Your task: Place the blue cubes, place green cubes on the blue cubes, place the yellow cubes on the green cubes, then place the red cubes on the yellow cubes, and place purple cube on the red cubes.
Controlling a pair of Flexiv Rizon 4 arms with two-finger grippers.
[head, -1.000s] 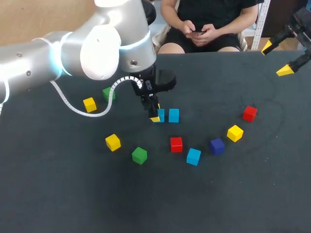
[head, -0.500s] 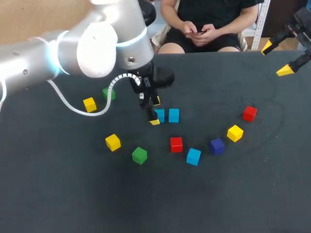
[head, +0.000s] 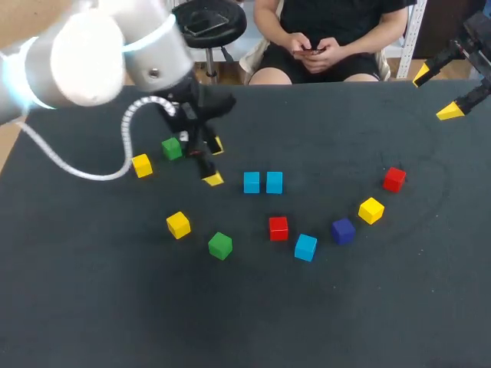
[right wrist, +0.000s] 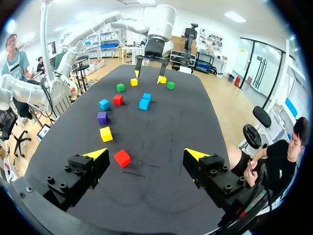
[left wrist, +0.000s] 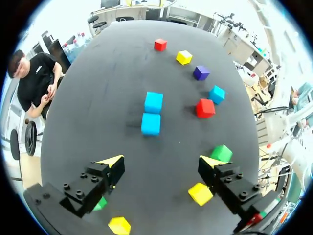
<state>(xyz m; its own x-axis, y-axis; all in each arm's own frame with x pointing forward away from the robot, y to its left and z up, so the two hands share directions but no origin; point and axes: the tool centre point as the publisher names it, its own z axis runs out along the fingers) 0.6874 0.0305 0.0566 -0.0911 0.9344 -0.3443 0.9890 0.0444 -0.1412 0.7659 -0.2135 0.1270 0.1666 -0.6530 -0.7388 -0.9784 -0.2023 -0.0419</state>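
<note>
**Left gripper** (head: pixel 215 162): fingers spread wide, with nothing between them and no cube touched. It hangs over the table just right of the far green cube (head: pixel 172 148). The blue pair (head: pixel 253 182) lies apart to its right.

**Right gripper** (head: pixel 436 93): fingers spread and empty. It is at the table's far right corner, well apart from every cube.

**Task items:** The blue pair sits side by side on the table, a small gap between the two cubes. A third blue cube (head: pixel 305 247) lies nearer, between a red cube (head: pixel 278 228) and the purple cube (head: pixel 343 230). Every cube lies singly on the table surface.

**Change:** A second ago the left gripper stood at the left cube of the blue pair. It has since drawn back to the left and is clear of it. The pair has not shifted, and the right gripper is where it was.
</note>
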